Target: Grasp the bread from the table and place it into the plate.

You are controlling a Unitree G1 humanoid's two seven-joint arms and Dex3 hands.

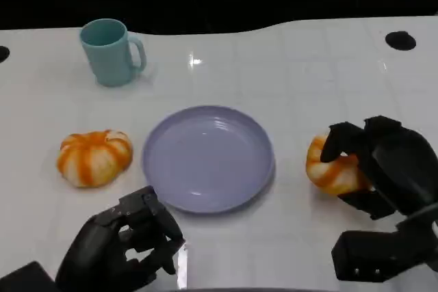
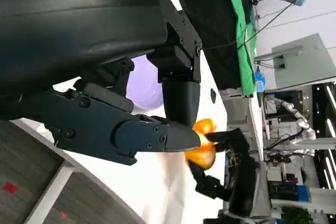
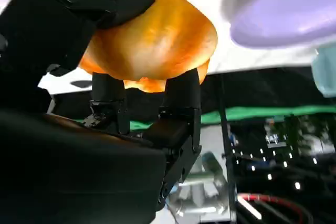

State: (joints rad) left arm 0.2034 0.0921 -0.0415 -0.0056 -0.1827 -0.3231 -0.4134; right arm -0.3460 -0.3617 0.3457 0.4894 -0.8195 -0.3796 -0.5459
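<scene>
While the right hand [image 1: 373, 169] has its black fingers [image 3: 181, 95] wrapped around a bread roll [image 1: 332, 167], the roll looks to sit on or just above the white desk [image 1: 287, 73], near the right edge of the lilac plate [image 1: 207, 158] and not yet in it. The hold appears to bear on the roll's rounded sides, so the soft, glossy crust could squash or slide out during a lift, dropping it short of the plate. A low carry might also catch the plate's raised rim and push the plate toward the left hand [image 1: 126, 247], which rests with fingers curled on nothing near the plate's front edge. A second, pumpkin-shaped roll [image 1: 94, 157] lies left of the plate, and a teal mug [image 1: 109, 51] stands farther back, both well out of the path.
</scene>
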